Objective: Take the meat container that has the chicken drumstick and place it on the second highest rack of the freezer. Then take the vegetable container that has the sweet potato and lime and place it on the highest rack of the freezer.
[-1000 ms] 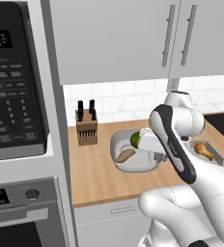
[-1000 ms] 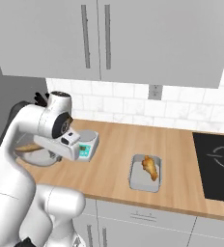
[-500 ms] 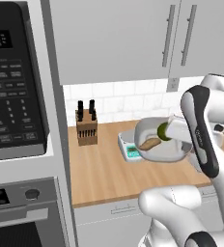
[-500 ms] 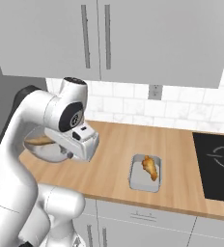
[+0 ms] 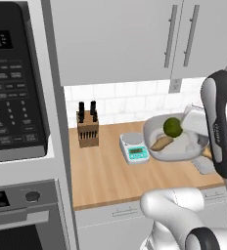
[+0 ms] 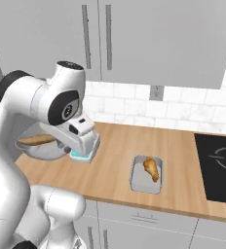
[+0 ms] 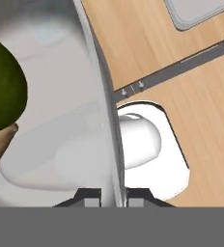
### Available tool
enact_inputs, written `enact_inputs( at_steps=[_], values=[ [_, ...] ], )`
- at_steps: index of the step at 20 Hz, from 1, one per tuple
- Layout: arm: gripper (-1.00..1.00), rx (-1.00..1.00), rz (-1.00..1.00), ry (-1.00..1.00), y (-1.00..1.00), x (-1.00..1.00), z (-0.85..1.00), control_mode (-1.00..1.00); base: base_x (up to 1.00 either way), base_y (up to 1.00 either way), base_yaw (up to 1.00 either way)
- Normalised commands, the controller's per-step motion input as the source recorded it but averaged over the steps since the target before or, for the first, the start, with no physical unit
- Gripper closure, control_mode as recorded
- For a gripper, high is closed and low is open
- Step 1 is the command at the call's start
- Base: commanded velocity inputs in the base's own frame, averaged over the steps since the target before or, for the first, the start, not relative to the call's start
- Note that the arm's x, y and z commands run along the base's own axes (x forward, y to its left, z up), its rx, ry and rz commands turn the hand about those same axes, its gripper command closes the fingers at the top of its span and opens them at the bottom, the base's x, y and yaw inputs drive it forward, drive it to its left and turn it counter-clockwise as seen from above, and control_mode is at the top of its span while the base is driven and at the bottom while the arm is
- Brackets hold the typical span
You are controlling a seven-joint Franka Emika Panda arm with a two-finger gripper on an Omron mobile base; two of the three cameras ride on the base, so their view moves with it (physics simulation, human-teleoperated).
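My gripper (image 7: 112,195) is shut on the thin rim of the vegetable container (image 7: 61,144), a pale round bowl held in the air above the counter. The green lime (image 5: 172,127) and the brown sweet potato (image 5: 160,143) lie inside the vegetable container (image 5: 180,151), and my gripper (image 5: 192,128) holds its right rim. Seen from the right base, the vegetable container (image 6: 41,149) hangs left of my hand, with the sweet potato (image 6: 35,140) showing over its edge. The meat container (image 6: 145,178), a grey tray with the chicken drumstick (image 6: 152,168), rests on the counter. The freezer is out of view.
A knife block (image 5: 87,128) stands by the tiled wall, with a small kitchen scale (image 5: 135,148) to its right. A microwave (image 5: 12,88) and an oven front fill the left side. A black cooktop (image 6: 217,165) lies at the counter's right end. Upper cabinets hang overhead.
The arm has lifted the vegetable container off the counter and swung it rightward in the left base view. The meat container has stayed in place.
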Motion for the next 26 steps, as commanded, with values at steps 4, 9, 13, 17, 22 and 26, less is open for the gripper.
enact_inputs(
  at_steps=[4,9,13,17,22,26],
  values=[
    [1.0,-0.01,0.0,-0.01,0.0,-0.17,0.4,-1.0,0.0,0.0,0.0],
    [1.0,0.0,-0.02,-0.12,0.0,-0.14,0.48,-1.0,0.0,0.0,0.0],
    [1.0,0.0,0.0,-0.18,0.0,-0.04,0.36,-1.0,0.0,0.0,0.0],
    [1.0,0.02,0.0,-0.09,0.01,0.0,0.18,-1.0,0.0,0.0,0.0],
    [1.0,0.05,0.0,0.0,0.17,0.0,0.0,-1.0,0.0,0.0,0.0],
    [1.0,0.22,0.0,0.0,0.09,0.0,0.0,-1.0,0.0,0.0,0.0]
  ],
)
